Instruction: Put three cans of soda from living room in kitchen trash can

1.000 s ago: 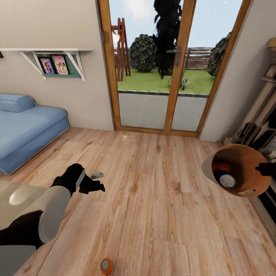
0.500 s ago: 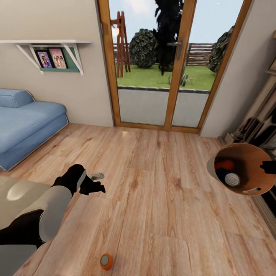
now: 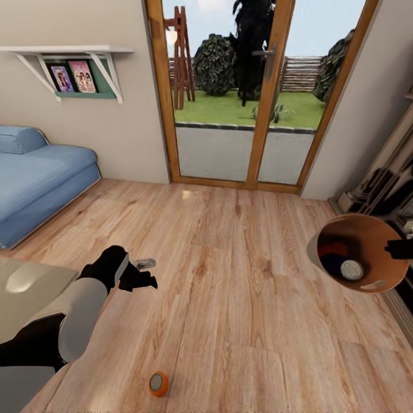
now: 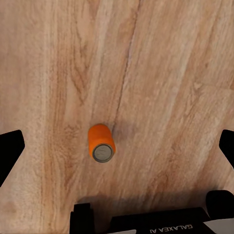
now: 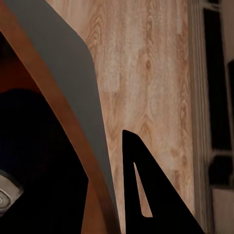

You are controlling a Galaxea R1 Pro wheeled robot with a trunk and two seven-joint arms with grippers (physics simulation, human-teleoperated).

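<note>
One orange can of soda [image 3: 158, 384] lies on the wood floor near the picture's lower edge, and the left wrist view looks down on it [image 4: 102, 144]. My left gripper [image 3: 148, 273] hangs open above the floor, farther from me than that can, its fingers [image 4: 10, 148] spread wide with nothing between them. At the right the tash can [image 3: 367, 229] is tilted and lifted, with my right gripper [image 3: 400, 248] shut on its rim. Inside it lie a dark blue can [image 3: 351, 269] with a silver top and an orange one [image 3: 335, 248]. Its grey wall [image 5: 73, 73] stands close in the right wrist view.
A blue sofa [image 3: 40, 183] stands at the left under a wall shelf [image 3: 69, 54]. Wood-framed glass doors [image 3: 246, 97] are straight ahead. The glass low table's corner [image 3: 26, 287] lies by my left arm. Dark shelving [image 3: 390, 178] lines the right wall.
The whole view has shifted, so the floor can sits higher in the picture. The blue can has rolled slightly inside the bucket. Both grippers keep their pose.
</note>
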